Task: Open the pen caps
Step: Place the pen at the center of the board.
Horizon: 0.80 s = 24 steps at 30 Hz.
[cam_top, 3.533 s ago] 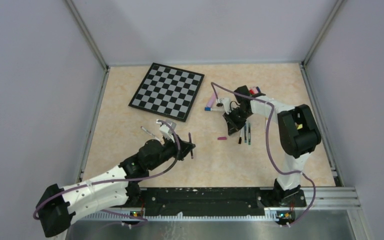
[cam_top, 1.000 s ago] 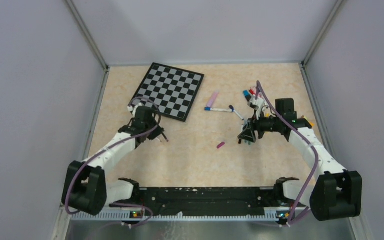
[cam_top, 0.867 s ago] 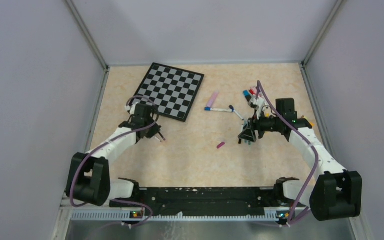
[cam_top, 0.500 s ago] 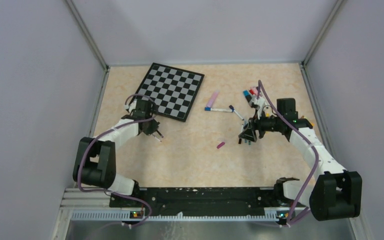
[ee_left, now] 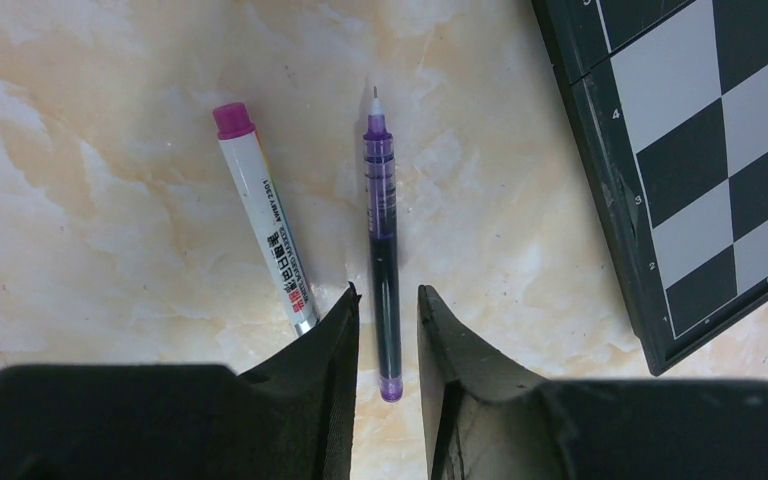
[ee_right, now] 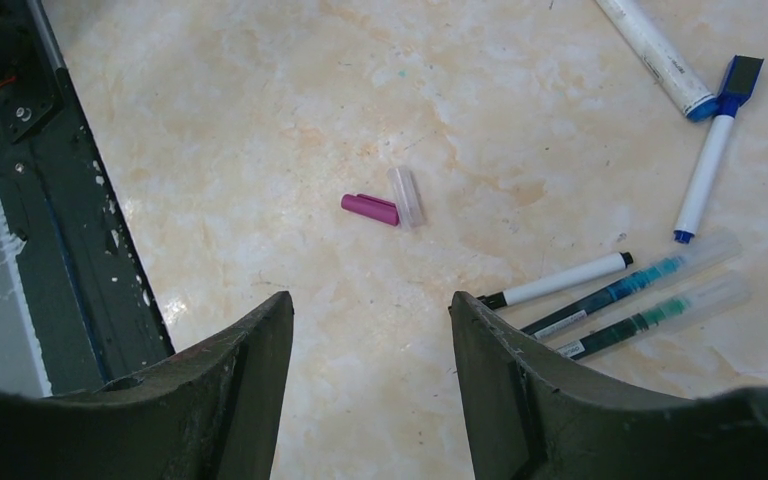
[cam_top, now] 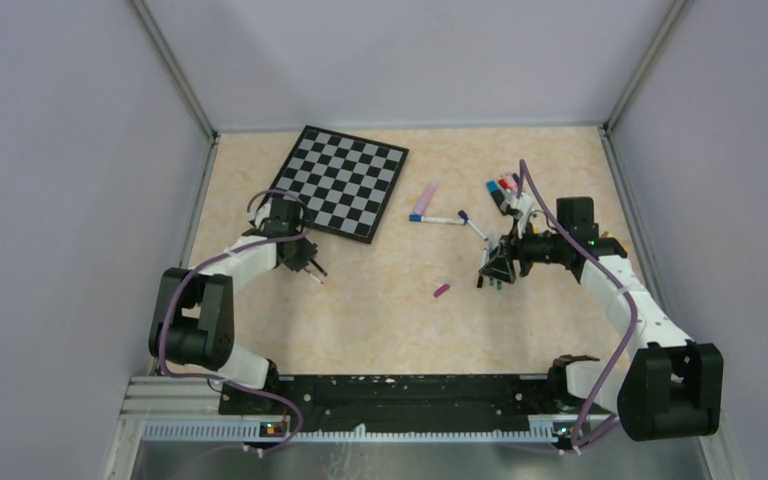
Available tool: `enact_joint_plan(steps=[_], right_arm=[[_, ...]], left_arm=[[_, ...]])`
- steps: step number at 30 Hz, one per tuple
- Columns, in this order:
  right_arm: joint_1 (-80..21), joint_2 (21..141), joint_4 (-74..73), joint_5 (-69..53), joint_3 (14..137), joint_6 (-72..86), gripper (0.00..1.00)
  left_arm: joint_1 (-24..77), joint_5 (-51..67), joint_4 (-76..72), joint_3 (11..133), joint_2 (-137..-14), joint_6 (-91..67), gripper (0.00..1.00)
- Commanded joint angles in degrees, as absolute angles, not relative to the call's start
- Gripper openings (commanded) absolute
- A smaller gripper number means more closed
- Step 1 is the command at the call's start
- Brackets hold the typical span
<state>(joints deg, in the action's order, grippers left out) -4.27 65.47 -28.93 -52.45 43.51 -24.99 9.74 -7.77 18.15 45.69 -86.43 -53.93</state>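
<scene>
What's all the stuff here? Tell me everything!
chessboard: one, black-and-white, far left.
purple pen: one, uncapped, between the left jaws.
white marker: one, magenta cap, beside the purple pen.
loose caps: two, magenta and clear, touching, mid-table.
blue and green pens: one each, clear caps, near the right jaws.
white pen: one, black tip, beside the blue and green pens.
blue-ended markers: two, white, middle.
pink marker: one, right of the chessboard.
pen cluster: count unclear, red, blue, black caps, far right.
left arm: one, white-and-black, jaws apart.
right arm: one, white-and-black, jaws wide apart.
</scene>
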Motion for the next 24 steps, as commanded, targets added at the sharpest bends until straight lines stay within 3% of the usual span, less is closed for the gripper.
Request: enact_joint_plan(steps=[1, 6, 10, 18, 22, 24], right_arm=[[-3.45, 65.14, -27.79, -54.31, 43.42, -26.35, 0.58], [-2.91, 65.06, -28.22, -54.57, 43.42, -27.29, 0.58], [-2.24, 64.85, -28.65, -55.11, 43.17, -28.89, 0.58], [-0.62, 61.36, -24.99, -55.63, 39.5, -29.31, 0.59], [-0.52, 59.21, -22.43, -50.58, 37.62, -27.92, 0.6], [-0.51, 59.46, -20.46, -45.11, 37.49, -22.53, 0.6]], left_arm=[[9.32, -8.2, 18.0, 46.94, -85.25, -54.01, 0.31], [9.32, -8.18, 20.29, 47.69, -81.21, -52.86, 0.34], [9.32, -7.06, 21.39, 46.75, -76.36, -50.83, 0.43], [9.32, 2.52, 17.48, 38.74, -64.01, -41.27, 0.7], [9.32, 6.98, 13.86, 33.84, -55.34, -38.0, 0.98], [9.32, 10.2, 10.37, 30.73, -51.05, -37.06, 0.99]])
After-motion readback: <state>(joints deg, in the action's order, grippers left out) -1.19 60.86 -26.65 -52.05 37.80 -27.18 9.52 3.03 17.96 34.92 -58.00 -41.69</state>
